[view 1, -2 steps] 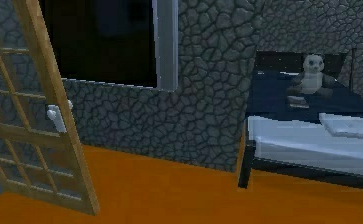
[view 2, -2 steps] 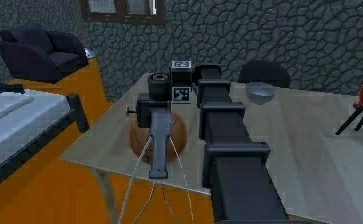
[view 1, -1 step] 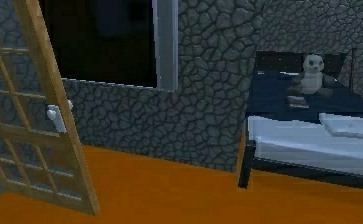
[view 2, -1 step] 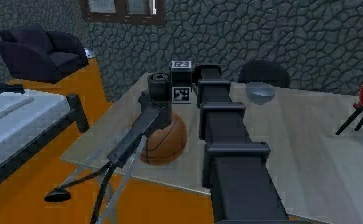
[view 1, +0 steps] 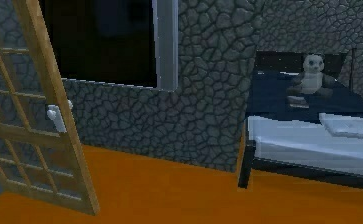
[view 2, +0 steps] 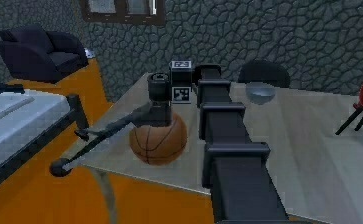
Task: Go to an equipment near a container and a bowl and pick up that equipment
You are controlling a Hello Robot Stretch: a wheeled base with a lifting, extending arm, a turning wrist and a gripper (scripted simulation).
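In the forward view the camera is facing a stone wall with a dark window (view 1: 99, 40). A paned door (view 1: 29, 110) is standing ajar at the view's left, and a bed (view 1: 309, 140) with a pale stuffed toy (view 1: 311, 72) is sitting at its right. None of the task's things are appearing here.

In the arm side view the arm (view 2: 229, 150) is reaching out over the tabletop (view 2: 299, 140). The claw (view 2: 73, 150) is lying at an orange ball (view 2: 157, 143), which looks like the equipment and is resting on the tabletop near its closer edge. A pale bowl (view 2: 259, 93) is sitting farther out, with a dark rounded shape (view 2: 264, 72), possibly the container, just behind it.

How the claw's fingers are set I cannot tell, nor whether it is holding anything, since the ball is lying on the surface right at it.

Judging from this, the grasp is the step in hand. A round, smooth ball is likely to roll, so keeping the fingers level with its widest part and lifting straight up should be helping.
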